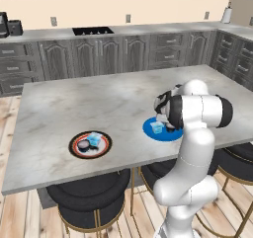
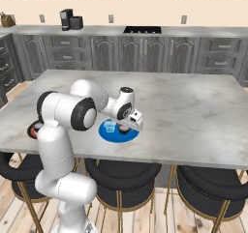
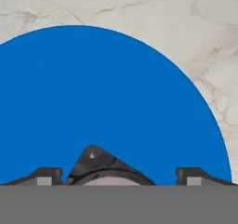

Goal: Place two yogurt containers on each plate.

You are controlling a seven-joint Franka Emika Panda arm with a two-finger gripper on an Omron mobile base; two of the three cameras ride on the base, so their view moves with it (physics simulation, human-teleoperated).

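**Op A:** Right at the bottom of your hand view sits a dark grey tub (image 3: 100,167), between the two fingertips (image 3: 44,175) of the hand (image 3: 118,176). You can see blue showing on both sides of it, so the hand stands spread wide, with neither tip touching the tub.

**Op B:** And what is under it?

**Op A:** You have the blue plate (image 3: 93,93) there, with the marble tabletop (image 3: 186,28) across the top and the right of that frame.

**Op B:** Where is the plate in your base views?

**Op A:** In the left base view you find the blue plate (image 1: 150,131) right of centre, near the tabletop's front edge, partly behind the arm. A pale blue tub (image 1: 157,127) stands on it. In the right base view the hand (image 2: 131,125) hangs low over the same plate (image 2: 109,133), with the pale blue tub (image 2: 110,126) just left of it and a dark tub (image 2: 124,129) under it.

**Op B:** And the other plate?

**Op A:** Look at the lower left of the left base view: the red-rimmed plate (image 1: 90,144) carries a dark tub (image 1: 84,145) and a second pale blue tub (image 1: 94,139), side by side. The two plates lie well apart.
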